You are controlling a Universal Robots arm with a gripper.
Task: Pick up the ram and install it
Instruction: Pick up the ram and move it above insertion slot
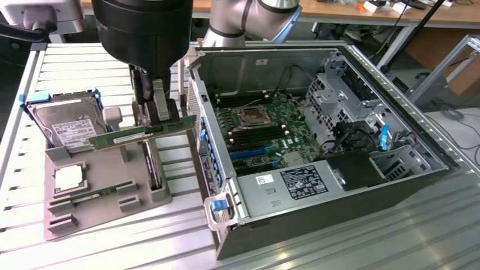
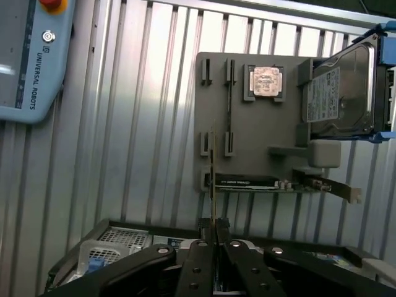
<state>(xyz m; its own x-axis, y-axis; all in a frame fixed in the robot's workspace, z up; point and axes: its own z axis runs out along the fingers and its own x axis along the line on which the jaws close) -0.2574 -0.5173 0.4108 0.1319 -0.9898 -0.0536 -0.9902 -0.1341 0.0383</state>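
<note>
Exterior and wrist views of a computer assembly station. The hand (image 1: 154,125) (image 2: 213,240) was pinching the ram (image 1: 112,138) (image 2: 213,185), its fingers pressed against the two flat faces near the middle of the stick. The ram was held in the air, long axis roughly level and slightly tilted, above the grey holder (image 1: 105,211) (image 2: 247,154) and just beside the open computer case (image 1: 300,225), on the exterior view's left of it. In the wrist view the ram appeared edge-on as a thin line running out from between the fingers.

The grey holder lay on the slatted metal tabletop (image 1: 22,216) (image 2: 136,124) and carried a hard drive (image 1: 64,121) (image 2: 337,93) standing at an angle, a square silver processor chip (image 1: 67,177) (image 2: 265,81), a second green memory stick (image 1: 94,196) lying in a slot, and a dark expansion card (image 2: 260,183). Inside the case the green motherboard (image 1: 262,132) lay exposed. A pale blue control pendant (image 2: 25,62) rested on the tabletop, well apart from the holder.
</note>
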